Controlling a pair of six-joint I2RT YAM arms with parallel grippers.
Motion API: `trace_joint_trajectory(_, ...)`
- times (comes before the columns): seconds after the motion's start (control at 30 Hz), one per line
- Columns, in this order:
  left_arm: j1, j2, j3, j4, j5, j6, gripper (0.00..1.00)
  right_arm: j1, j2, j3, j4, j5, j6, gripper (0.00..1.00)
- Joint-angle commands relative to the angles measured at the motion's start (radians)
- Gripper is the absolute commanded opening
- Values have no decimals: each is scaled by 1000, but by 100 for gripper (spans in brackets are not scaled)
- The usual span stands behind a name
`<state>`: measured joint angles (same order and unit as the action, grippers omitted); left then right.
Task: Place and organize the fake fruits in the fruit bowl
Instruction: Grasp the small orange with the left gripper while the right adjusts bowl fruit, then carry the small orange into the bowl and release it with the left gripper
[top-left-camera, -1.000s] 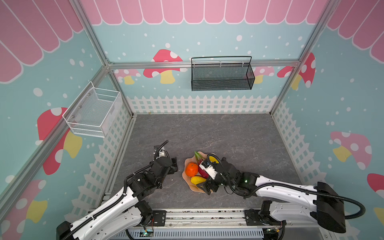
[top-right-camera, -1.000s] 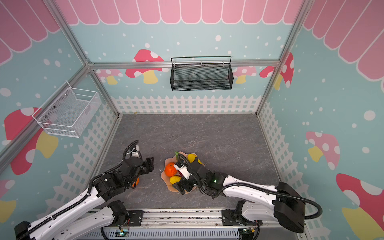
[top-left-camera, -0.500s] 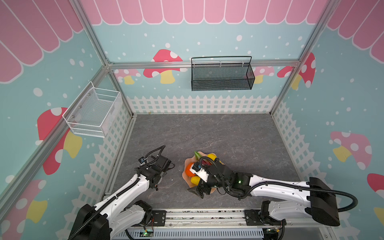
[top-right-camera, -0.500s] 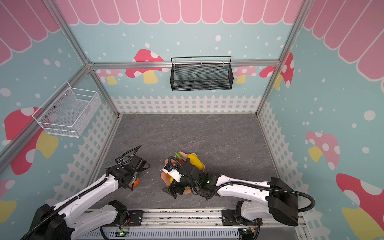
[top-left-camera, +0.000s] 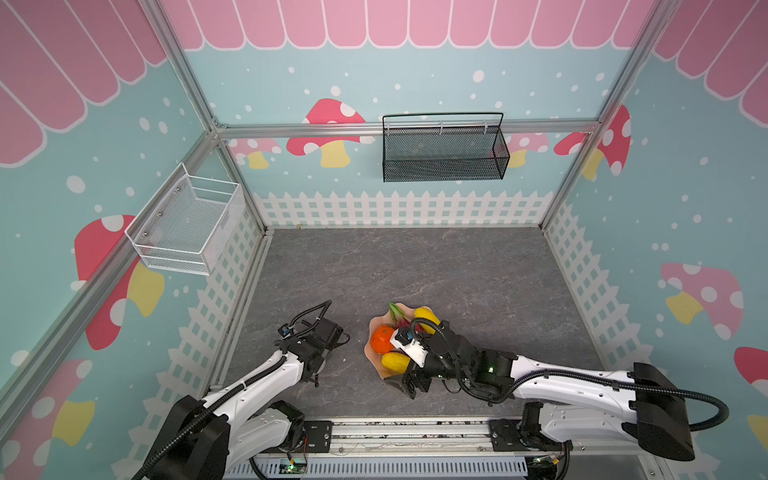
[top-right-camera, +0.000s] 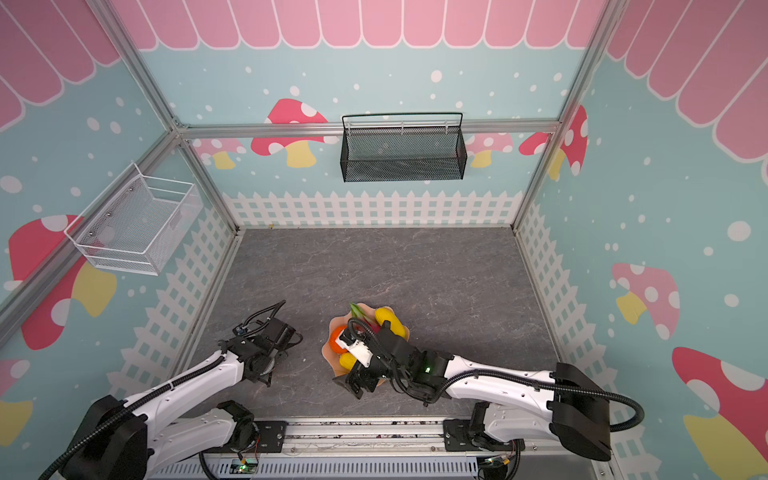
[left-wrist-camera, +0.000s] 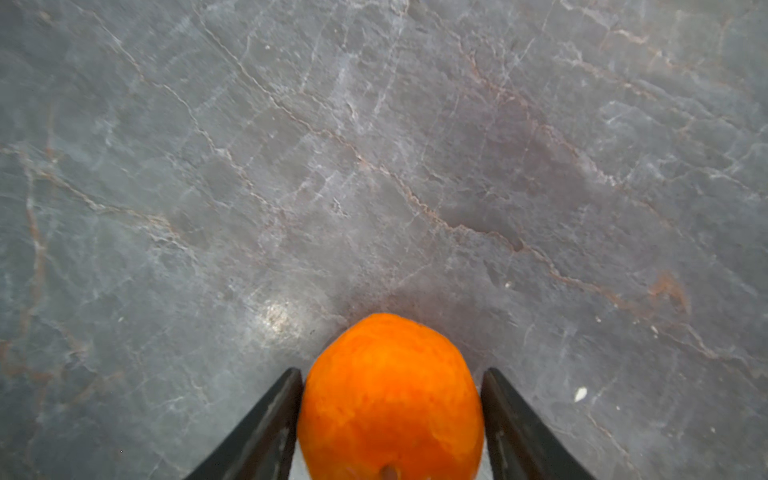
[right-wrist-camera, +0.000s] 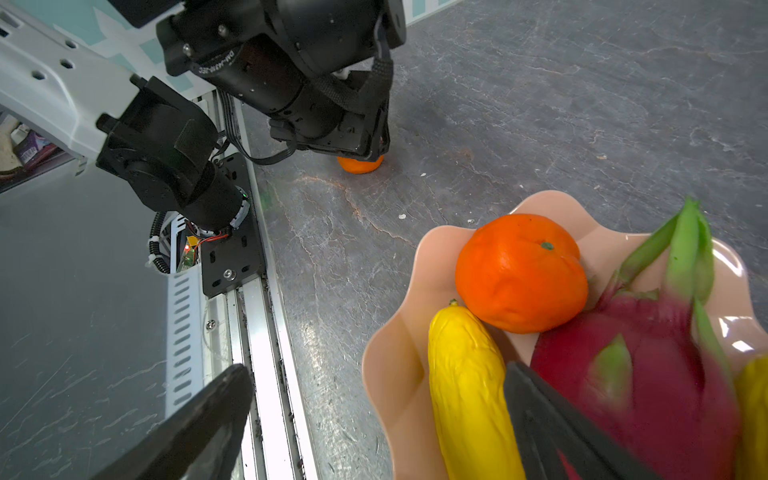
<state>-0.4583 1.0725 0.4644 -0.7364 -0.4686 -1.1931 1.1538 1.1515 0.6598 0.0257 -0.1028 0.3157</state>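
Broadly, the grey tabletop (top-left-camera: 415, 270) carries everything. The fruit bowl (right-wrist-camera: 392, 386) lies well apart from the left jaws, across bare stone toward the right arm (top-left-camera: 561, 374). Its near rim sits between the wide-open, empty jaws of the right gripper (right-wrist-camera: 378, 370), with one finger out past the rim and the other held above the fruit.

Inside the bowl, just beyond those jaws, lies the dragon fruit (right-wrist-camera: 648, 374), its green tip pointing away. Next comes a yellow fruit (right-wrist-camera: 465, 395) whose long axis runs roughly along the finger beside it. A second yellow fruit (top-left-camera: 426, 316) lies on the far side, and one orange (right-wrist-camera: 519, 274) touches the first yellow fruit.

Smallest, the loose orange (left-wrist-camera: 390, 415) rests on the tabletop directly between the jaws of the left gripper (left-wrist-camera: 390, 374). They press against both its flanks, a grip as far as the wrist view shows. Being round, it offers no axis to line up with. The left arm (top-left-camera: 257, 374) has it, so I judge the coming move to be a lift and a sideways carry to the bowl.
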Motion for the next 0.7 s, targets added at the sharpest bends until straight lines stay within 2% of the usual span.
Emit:
trace_joint_trajectory(0.0, 6, -55, -5, 35, -7, 7, 60, -19, -59, -25, -16, 29, 35, 98)
trace_joint_trajectory(0.1, 2, -115, 6, 30, -4, 52, 47, -47, -110, -44, -32, 35, 54, 98)
trace_joint_trajectory(0.23, -59, -186, 61, 14, 3, 118, 43, -137, -179, -62, -119, 69, 151, 98)
trace_joint_trajectory(0.33, -217, -188, 164, 19, -24, 174, 43, -296, -240, -107, -196, 46, 258, 98)
trace_joint_trajectory(0.4, -329, -171, 237, 49, -44, 223, 44, -361, -293, -143, -222, 25, 273, 98)
trace_joint_trajectory(0.53, -506, -104, 352, 171, 42, 376, 44, -393, -393, -180, -289, -3, 308, 98)
trace_joint_trajectory(0.67, -609, 49, 437, 254, 143, 484, 44, -393, -494, -239, -295, -73, 345, 98)
